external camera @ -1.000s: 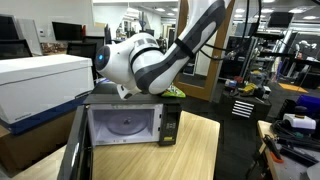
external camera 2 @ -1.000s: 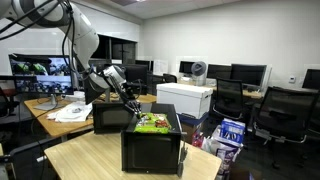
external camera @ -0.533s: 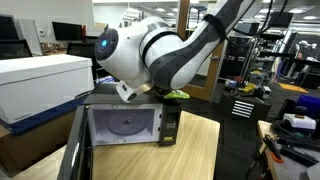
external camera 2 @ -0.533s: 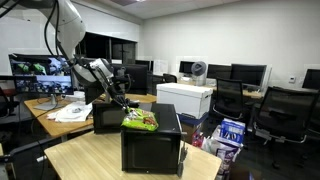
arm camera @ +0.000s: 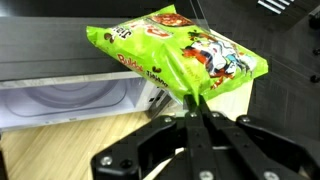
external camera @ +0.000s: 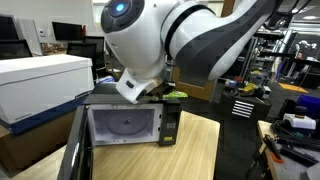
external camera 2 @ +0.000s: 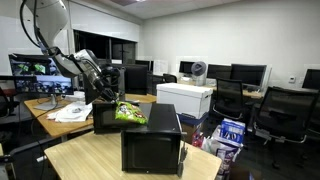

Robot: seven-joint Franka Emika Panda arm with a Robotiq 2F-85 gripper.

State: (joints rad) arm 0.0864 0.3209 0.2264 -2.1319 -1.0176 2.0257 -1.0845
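My gripper [arm camera: 192,103] is shut on the edge of a green snack bag [arm camera: 180,52] with cartoon print. The bag hangs in the air from my fingertips. Below it stands a black microwave [arm camera: 70,100] with its door open and the white turntable showing. In an exterior view the bag [external camera 2: 130,113] hangs just past the microwave's [external camera 2: 152,142] top edge, on the open door's side, under the gripper [external camera 2: 115,102]. In an exterior view the arm's big white joint fills the front; only a corner of the bag [external camera: 176,95] shows above the microwave [external camera: 125,125].
The microwave stands on a wooden table [external camera: 195,150]. Its open door [external camera: 75,140] juts toward the front. A large white box [external camera: 40,82] stands beside it [external camera 2: 186,97]. Monitors [external camera 2: 40,70], desks and office chairs [external camera 2: 285,110] surround the table.
The arm has carried the bag up off the microwave's top and sideways toward the open-door side. The arm has swung closer to one camera. The gripper stays shut.
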